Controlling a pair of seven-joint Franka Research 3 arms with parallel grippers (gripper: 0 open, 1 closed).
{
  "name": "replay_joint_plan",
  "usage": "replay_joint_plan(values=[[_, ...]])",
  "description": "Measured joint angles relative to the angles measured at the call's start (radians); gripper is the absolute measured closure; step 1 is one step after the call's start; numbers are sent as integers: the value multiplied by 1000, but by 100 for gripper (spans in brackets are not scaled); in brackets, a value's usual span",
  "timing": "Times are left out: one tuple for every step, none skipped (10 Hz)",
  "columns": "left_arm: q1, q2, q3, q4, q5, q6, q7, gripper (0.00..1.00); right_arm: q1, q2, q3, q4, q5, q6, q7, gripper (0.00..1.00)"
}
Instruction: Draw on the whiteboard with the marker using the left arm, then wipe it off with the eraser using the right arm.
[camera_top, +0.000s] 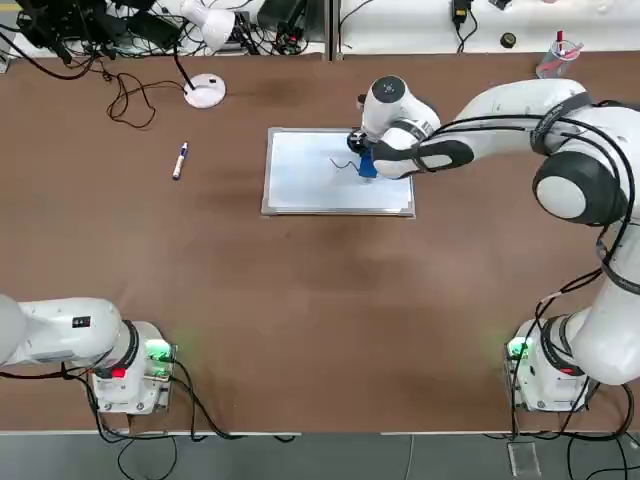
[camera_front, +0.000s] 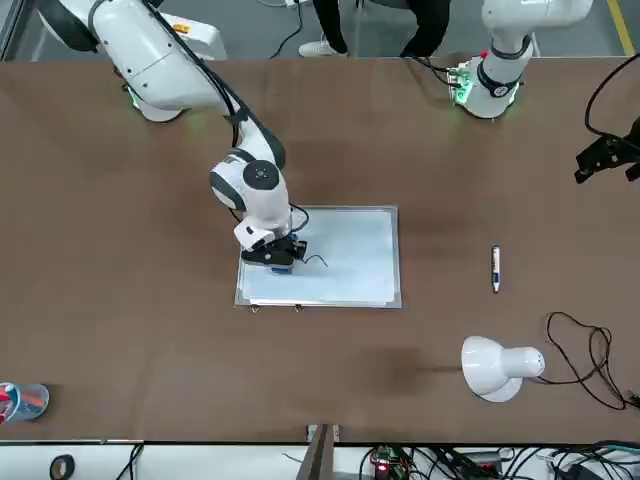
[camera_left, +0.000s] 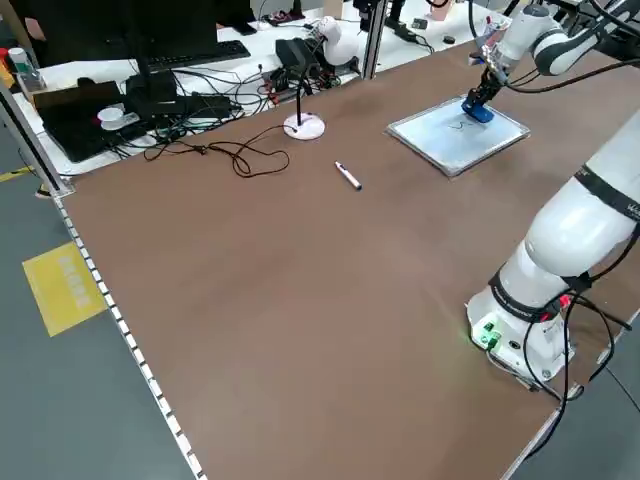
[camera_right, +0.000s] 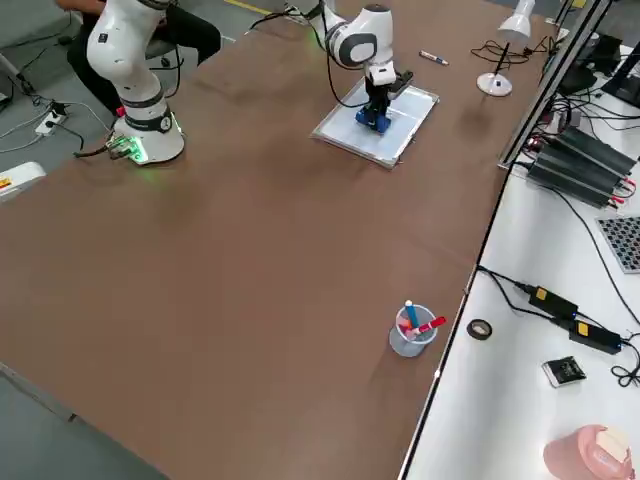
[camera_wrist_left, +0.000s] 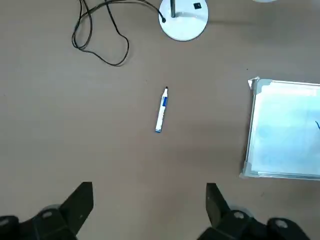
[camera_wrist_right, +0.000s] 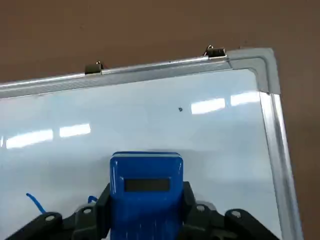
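Eraser (camera_top: 367, 166) over the whiteboard (camera_top: 300, 175), pinched in our right claw (camera_top: 364, 160), the drawn squiggle (camera_top: 345, 164) just beside it.
From the top, that mark lies toward the marker (camera_top: 179, 161) side of the eraser; in the front view it trails toward the board's middle. Right wrist view: claw fingers (camera_wrist_right: 192, 212) clamp the blue block, ink beside it. Left wrist view: our left claw (camera_wrist_left: 149, 202) hangs spread above the table (camera_wrist_left: 75, 130), far off.

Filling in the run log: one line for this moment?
right pincer: shut on eraser, over whiteboard | marks remain | marker: on table | left pincer: open
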Motion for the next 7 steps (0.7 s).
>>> replay_joint_plan(values=[[0, 2, 0, 0, 0, 1, 0, 0, 4, 7, -1, 0, -9, 0, 11, 44], [0, 3, 0, 0, 0, 2, 0, 0, 11, 14, -6, 0, -14, 0, 20, 44], [0, 4, 0, 0, 0, 2, 0, 0, 21, 21, -15, 3, -19, 4, 34, 44], [0, 5, 0, 0, 0, 2, 0, 0, 36, 26, -28, 6, -24, 6, 49, 44], [0, 5, 0, 0, 0, 2, 0, 0, 54, 27, -44, 8, -26, 6, 60, 44], [0, 5, 1, 0, 0, 3, 0, 0, 73, 29, -61, 11, -26, 6, 73, 44], [0, 6, 1, 0, 0, 3, 0, 0, 90, 34, -74, 20, -26, 5, 91, 44]])
